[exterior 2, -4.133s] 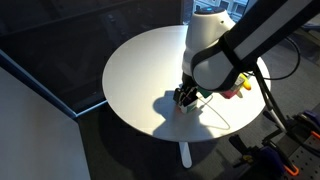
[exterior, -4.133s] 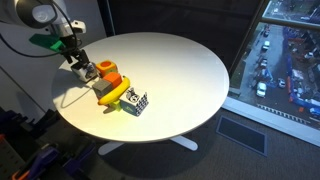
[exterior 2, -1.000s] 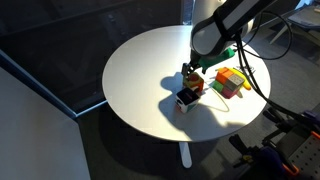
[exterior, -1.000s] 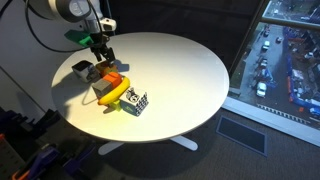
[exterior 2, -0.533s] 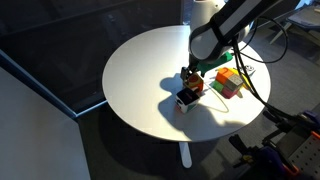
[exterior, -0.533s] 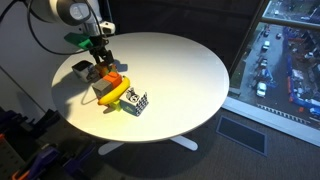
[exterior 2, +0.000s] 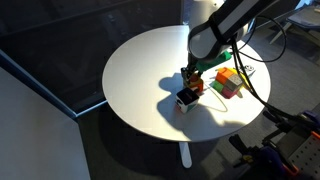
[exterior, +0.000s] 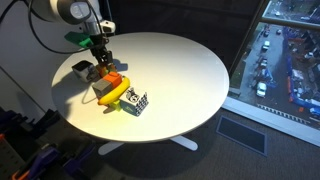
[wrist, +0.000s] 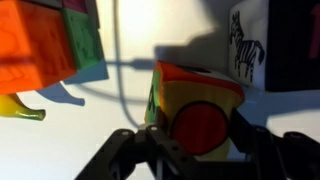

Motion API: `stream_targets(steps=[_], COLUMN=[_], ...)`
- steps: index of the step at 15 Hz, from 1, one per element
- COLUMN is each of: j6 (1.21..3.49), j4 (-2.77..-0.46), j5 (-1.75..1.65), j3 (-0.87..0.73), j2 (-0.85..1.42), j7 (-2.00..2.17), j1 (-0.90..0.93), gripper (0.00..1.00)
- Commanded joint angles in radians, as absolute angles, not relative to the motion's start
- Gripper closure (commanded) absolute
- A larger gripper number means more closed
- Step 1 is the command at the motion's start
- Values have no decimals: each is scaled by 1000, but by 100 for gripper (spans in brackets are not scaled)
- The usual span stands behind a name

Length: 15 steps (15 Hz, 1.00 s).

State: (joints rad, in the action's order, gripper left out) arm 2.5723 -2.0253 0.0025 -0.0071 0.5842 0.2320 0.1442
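Note:
In the wrist view a yellow box with a red circle (wrist: 195, 100) stands on the white table (wrist: 60, 150). My gripper (wrist: 203, 130) is closing on it, one dark finger at each side. In both exterior views the gripper (exterior: 100, 64) (exterior 2: 190, 76) hangs straight down over the cluster, at the orange-looking box (exterior: 110, 79) (exterior 2: 196, 85). A multicoloured cube (wrist: 50, 45) (exterior 2: 228, 82) sits just beside it. A banana (wrist: 20, 106) (exterior: 119, 95) lies next to that. A zebra-patterned cube (wrist: 255, 45) (exterior: 137, 102) (exterior 2: 186, 98) stands on the other side.
The objects crowd one side of the round table (exterior: 190, 70), near its rim (exterior: 70, 110). A cable (wrist: 118, 60) crosses the tabletop by the box. A window with a street far below (exterior: 285, 60) lies beyond the table. Equipment stands on the floor (exterior 2: 285, 150).
Over the last second the arm barely shifts. Four seconds ago the gripper was at the table's edge beside the orange box; now it stands upright over the cluster.

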Motion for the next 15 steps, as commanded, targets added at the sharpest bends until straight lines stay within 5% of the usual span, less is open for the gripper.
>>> stream_targets(steps=[1,7,15], j6=[2510,2452,2412], j4=[-2008,-2010,-2025], j5=[0,-19,-30], j3=[-3,-9,5], j2=[567,508,394], j7=[231,245,239], j1=[151,175,182], gripper=[67,91,92])
